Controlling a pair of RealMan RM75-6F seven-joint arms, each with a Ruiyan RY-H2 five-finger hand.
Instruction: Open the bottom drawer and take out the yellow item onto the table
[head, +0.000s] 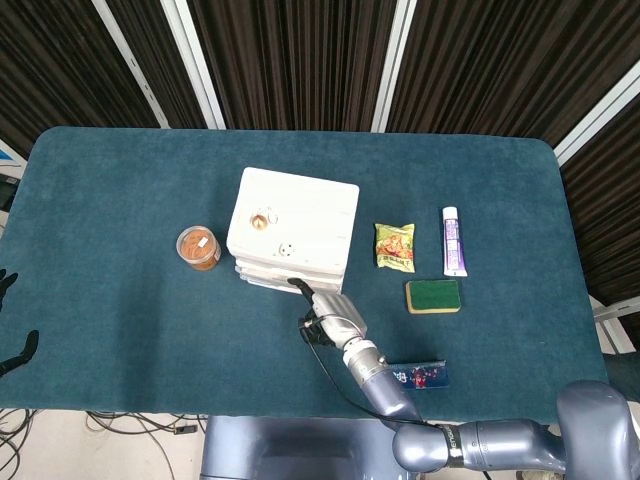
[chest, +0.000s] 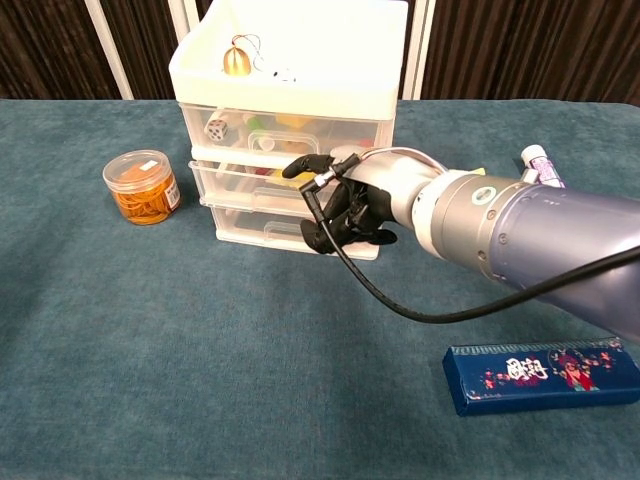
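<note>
A white drawer unit (head: 293, 228) with three clear drawers stands mid-table, and its bottom drawer (chest: 250, 224) is closed. My right hand (chest: 345, 205) is pressed against the unit's front. Its dark fingers (chest: 322, 238) curl at the bottom drawer's front edge and its thumb points left across the middle drawer. The handle shows just left of the fingers. From above, the right hand (head: 325, 318) sits just in front of the unit. Yellow shapes show through the upper drawers; the bottom drawer's contents are unclear. My left hand (head: 14, 340) hangs off the table's left edge, fingers apart, holding nothing.
An orange-filled jar (chest: 143, 186) stands left of the unit. Right of it lie a snack packet (head: 394, 245), a toothpaste tube (head: 453, 241) and a green sponge (head: 433, 296). A blue box (chest: 540, 375) lies near the front edge under my right forearm. A small bell (chest: 236, 60) rests on the unit's top.
</note>
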